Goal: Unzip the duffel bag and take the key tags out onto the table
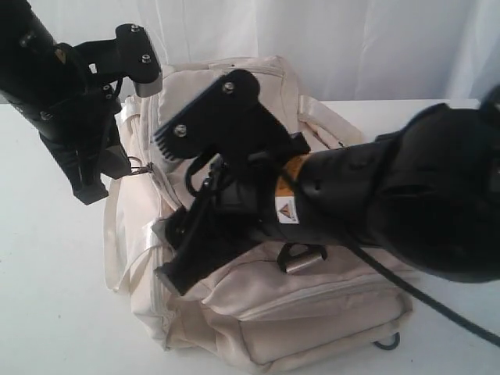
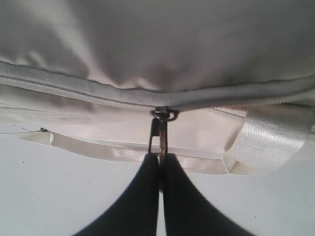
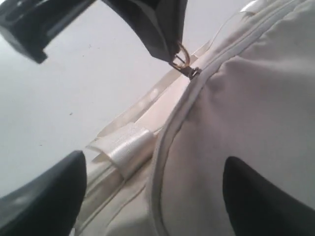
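The cream duffel bag [image 1: 312, 305] lies on the white table [image 1: 47, 297] with its grey zipper [image 2: 98, 93] closed along the side. My left gripper [image 1: 117, 168] is at the bag's left end, shut on the metal zipper pull [image 2: 160, 137]. The right wrist view shows that same pull [image 3: 184, 64] pinched under the left gripper [image 3: 162, 29]. My right gripper [image 1: 168, 203] hovers open over the bag's left half, its fingers [image 3: 44, 196] spread wide above the fabric [image 3: 246, 123]. The key tags are hidden.
A shiny webbing strap [image 2: 270, 142] loops off the bag's left end onto the table. A black strap ring [image 1: 301, 256] sits on the bag's front side. A white curtain [image 1: 351, 39] hangs behind. Bare tabletop lies to the left and front left.
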Controlling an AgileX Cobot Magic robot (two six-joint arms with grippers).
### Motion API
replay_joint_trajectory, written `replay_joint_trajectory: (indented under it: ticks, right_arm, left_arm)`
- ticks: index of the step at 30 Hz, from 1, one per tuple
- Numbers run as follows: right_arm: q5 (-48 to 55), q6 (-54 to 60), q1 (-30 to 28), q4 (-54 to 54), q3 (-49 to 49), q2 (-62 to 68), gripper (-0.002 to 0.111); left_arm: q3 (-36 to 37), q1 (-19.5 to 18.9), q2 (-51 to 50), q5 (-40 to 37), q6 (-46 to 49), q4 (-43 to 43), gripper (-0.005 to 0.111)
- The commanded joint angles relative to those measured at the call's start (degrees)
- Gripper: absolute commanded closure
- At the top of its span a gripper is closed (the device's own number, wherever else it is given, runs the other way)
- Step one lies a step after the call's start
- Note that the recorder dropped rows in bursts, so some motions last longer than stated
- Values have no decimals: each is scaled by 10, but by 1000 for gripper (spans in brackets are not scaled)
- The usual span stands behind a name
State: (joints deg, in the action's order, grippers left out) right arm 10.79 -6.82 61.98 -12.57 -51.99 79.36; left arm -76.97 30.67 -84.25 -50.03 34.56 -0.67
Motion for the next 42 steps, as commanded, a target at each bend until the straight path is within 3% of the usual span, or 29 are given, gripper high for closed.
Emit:
replay_joint_trajectory:
  ticks: [1, 3, 7, 8, 11, 17, 31, 42]
  right_arm:
    - [-6, 6, 3, -1, -36, 65, 37]
    - [-6, 0, 3, -1, -36, 92, 40]
    - [21, -36, 3, -1, -36, 111, 62]
    - [36, -47, 3, -1, -36, 110, 78]
    - [85, -47, 3, -1, -36, 99, 109]
    - [230, 8, 3, 4, -33, 65, 108]
    - [374, 35, 3, -40, 23, 2, 108]
    - [466, -146, -11, -239, 92, -38, 108]
  left_arm:
    - [3, 0, 2, -9, 0, 10, 107]
    - [3, 0, 2, -9, 2, 10, 107]
    - [3, 0, 2, -8, 0, 10, 107]
    - [3, 0, 2, -8, 0, 10, 107]
    - [3, -1, 2, -5, 0, -1, 107]
    - [3, -20, 2, 11, -3, -3, 107]
    - [3, -20, 2, 5, -32, -41, 107]
    - [3, -20, 2, -1, -32, -45, 107]
